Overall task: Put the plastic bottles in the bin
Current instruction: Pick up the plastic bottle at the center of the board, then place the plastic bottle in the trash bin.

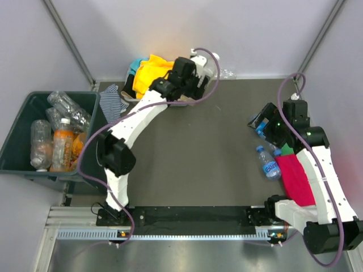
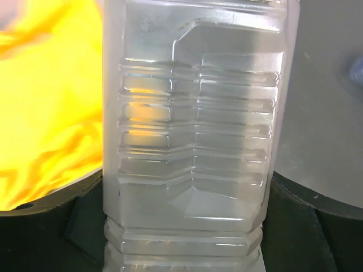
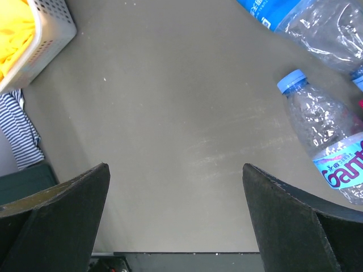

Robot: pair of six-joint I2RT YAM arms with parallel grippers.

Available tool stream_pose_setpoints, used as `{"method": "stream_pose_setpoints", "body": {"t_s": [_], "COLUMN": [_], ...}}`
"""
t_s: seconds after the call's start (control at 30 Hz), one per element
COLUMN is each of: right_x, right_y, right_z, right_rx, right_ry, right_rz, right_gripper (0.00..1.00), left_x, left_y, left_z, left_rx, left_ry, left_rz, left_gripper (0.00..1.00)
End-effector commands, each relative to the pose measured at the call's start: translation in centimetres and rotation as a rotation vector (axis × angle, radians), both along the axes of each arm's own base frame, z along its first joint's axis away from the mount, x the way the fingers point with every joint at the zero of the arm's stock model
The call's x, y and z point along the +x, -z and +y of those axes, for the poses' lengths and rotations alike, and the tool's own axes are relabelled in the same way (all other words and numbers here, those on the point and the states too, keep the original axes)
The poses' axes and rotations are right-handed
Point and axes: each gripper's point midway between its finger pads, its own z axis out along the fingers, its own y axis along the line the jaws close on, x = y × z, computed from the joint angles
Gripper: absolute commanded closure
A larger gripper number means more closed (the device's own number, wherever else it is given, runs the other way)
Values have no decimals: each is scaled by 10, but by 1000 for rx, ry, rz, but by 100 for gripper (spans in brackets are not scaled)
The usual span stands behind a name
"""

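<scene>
My left gripper (image 1: 199,72) reaches to the table's far edge beside the white tray. In the left wrist view it (image 2: 181,226) is shut on a clear ribbed plastic bottle (image 2: 193,141) that fills the gap between both fingers. That bottle (image 1: 222,73) pokes out to the right of the gripper. My right gripper (image 1: 262,120) is open and empty above the table (image 3: 176,170). A blue-capped bottle (image 1: 268,161) (image 3: 323,136) lies just right of it, and a crushed blue-labelled bottle (image 3: 306,17) lies beyond. The dark green bin (image 1: 34,96) at the left holds several bottles, one of them orange (image 1: 62,148).
A white tray (image 1: 129,85) (image 3: 54,28) of yellow cloth (image 1: 152,71) stands at the back. A striped cloth (image 1: 113,102) (image 3: 20,136) hangs at the table's left edge by the bin. A red cloth (image 1: 295,175) lies by the right arm.
</scene>
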Motion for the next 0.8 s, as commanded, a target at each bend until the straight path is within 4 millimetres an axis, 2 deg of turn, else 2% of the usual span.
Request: {"method": "stream_pose_setpoints", "body": {"t_s": [0.0, 0.03, 0.07, 0.13, 0.17, 0.2, 0.23, 0.27, 0.3, 0.33, 0.37, 0.4, 0.43, 0.47, 0.5, 0.53, 0.57, 0.6, 0.63, 0.77], "right_x": [14, 16, 17, 20, 22, 23, 24, 26, 27, 28, 29, 30, 30, 31, 32, 33, 35, 36, 37, 45], "right_y": [-18, -19, -18, -19, -20, -20, -21, -20, -22, -22, -23, -22, -22, -23, -25, -24, -26, -25, -25, -29], "right_z": [3, 4, 5, 6, 7, 8, 9, 9, 11, 11, 12, 12, 13, 13, 13, 13, 13, 13, 13, 14], "right_rx": [19, 20, 19, 24, 26, 29, 33, 35, 41, 46, 47, 50, 51, 52, 52, 51, 49, 48, 45, 43], "right_ry": [-18, -21, -26, -30, -33, -36, -41, -41, -47, -49, -50, -51, -52, -54, -55, -56, -56, -56, -54, -62], "right_rz": [-70, -75, -70, -73, -76, -76, -78, -78, -82, -81, -86, -86, -84, -93, -98, -98, -103, -99, -97, -100], "right_gripper": [1, 1, 1, 1, 1, 1, 1, 1, 1, 1, 1, 1, 1, 1, 1, 1, 1, 1, 1, 1], "left_x": [-5, -2, -4, -6, -10, -14, -15, -24, -29, -31, -43, -48, -62, -68, -79, -87, -105, -114, -131, -174], "left_y": [-88, -95, -114, -127, -147, -154, -162, -180, -185, -192, -206, -209, -222, -218, -224, -226, -235, -234, -242, -248], "left_z": [55, 72, 81, 105, 121, 133, 149, 168, 180, 204, 220, 236, 264, 275, 294, 308, 321, 334, 345, 381], "left_rx": [-3, 20, -17, -9, -22, -29, -33, -57, -61, -68, -105, -104, -117, -99, -72, -51, -49, -21, -23, 52], "left_ry": [-228, -295, -341, -412, -466, -499, -542, -596, -624, -681, -723, -765, -825, -858, -932, -971, -1010, -1064, -1095, -1252], "left_rz": [-175, -200, -223, -234, -270, -273, -286, -316, -319, -330, -350, -354, -380, -376, -405, -417, -446, -455, -476, -516], "left_gripper": [54, 54, 54, 54, 54, 55, 55, 55, 55, 56, 56, 57, 57, 57, 57, 57, 57, 57, 57, 56]}}
